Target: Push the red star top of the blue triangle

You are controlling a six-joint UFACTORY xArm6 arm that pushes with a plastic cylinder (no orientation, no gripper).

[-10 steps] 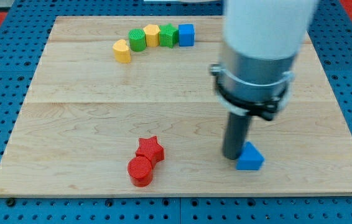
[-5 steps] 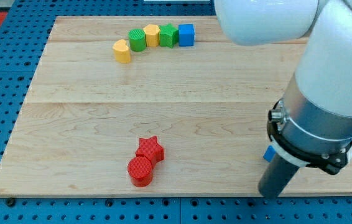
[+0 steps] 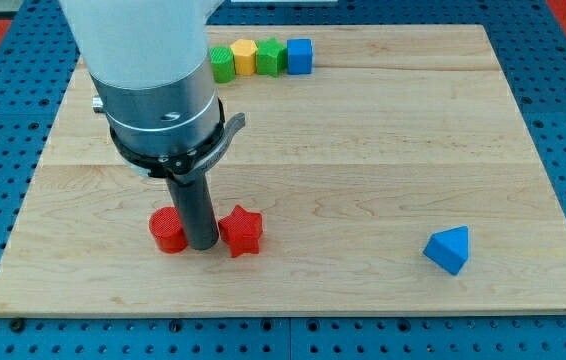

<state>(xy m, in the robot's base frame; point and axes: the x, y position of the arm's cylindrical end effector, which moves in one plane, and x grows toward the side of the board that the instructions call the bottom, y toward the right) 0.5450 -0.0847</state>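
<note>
The red star (image 3: 241,231) lies near the view's bottom, left of centre. My tip (image 3: 201,245) stands just left of it, between it and a red cylinder (image 3: 168,230), close to or touching both. The blue triangle (image 3: 449,249) lies far to the view's right, near the board's bottom edge, well apart from the star.
A row of blocks sits at the view's top: a green cylinder (image 3: 223,64), a yellow block (image 3: 245,56), a green block (image 3: 271,55) and a blue cube (image 3: 300,54). The arm's body hides the board's top left part. The wooden board (image 3: 363,140) lies on a blue pegboard.
My tip has crossed from the view's bottom right to between the two red blocks. The star and cylinder now stand apart. The blue triangle has shifted right and turned.
</note>
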